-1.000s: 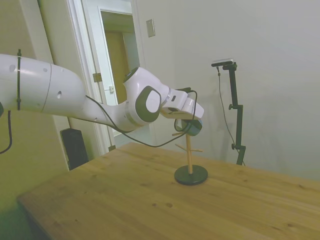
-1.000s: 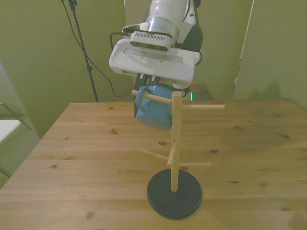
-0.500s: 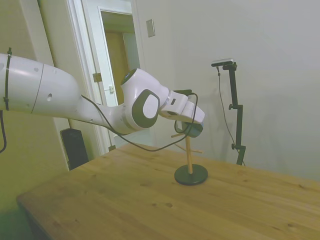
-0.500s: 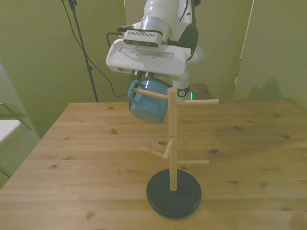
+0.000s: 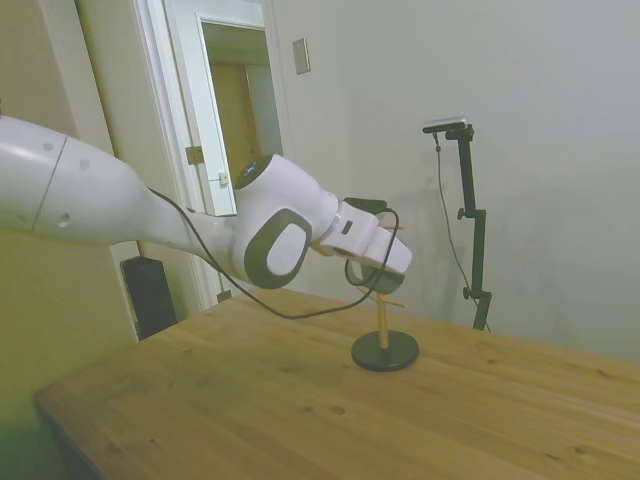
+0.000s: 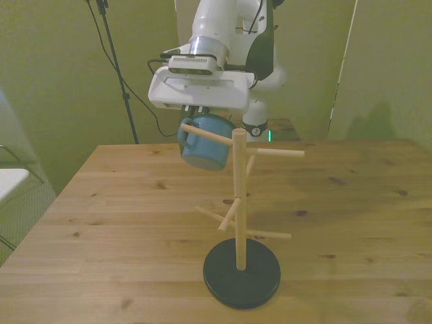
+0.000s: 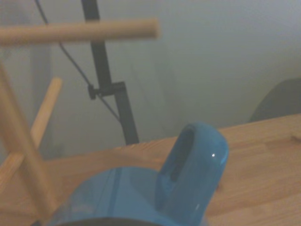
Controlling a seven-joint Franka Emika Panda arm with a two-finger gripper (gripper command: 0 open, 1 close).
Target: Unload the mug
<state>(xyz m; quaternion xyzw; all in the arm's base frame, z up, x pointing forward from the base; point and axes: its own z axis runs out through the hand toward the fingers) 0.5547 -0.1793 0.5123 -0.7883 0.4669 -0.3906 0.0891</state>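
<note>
**Asker:** Where the arm ends, what is the gripper (image 6: pixel 201 116) doing?

**Describer:** It is clamped on the mug (image 6: pixel 202 145), gripping it from above. A white housing on the wrist hides most of the grip itself. The small light-blue mug hangs tilted just under that housing, well above the wooden table (image 6: pixel 121 223).

**Asker:** Where is the mug relative to the rack?

**Describer:** It sits near the top of the wooden peg stand (image 6: pixel 238 202), on the front view's left of the upright post. The top peg (image 6: pixel 206 133) slants across the front of the mug in that view. From the wrist camera, the loop handle (image 7: pixel 195 165) looks empty, with the peg's blunt end apart from it.

**Asker:** So which step is this?

**Describer:** My reading is that the lift-off is nearly finished. The handle appears free of the peg, but the mug is close beside it and the post.

**Asker:** What does the next move call for?

**Describer:** Probably drawing the mug farther out, away from the post, until it clears the peg tip. After that it can be lowered to a bare stretch of table, away from the stand's round black base (image 6: pixel 241 273). The grip should hold firm, and a knock on the light stand could tip it.
</note>
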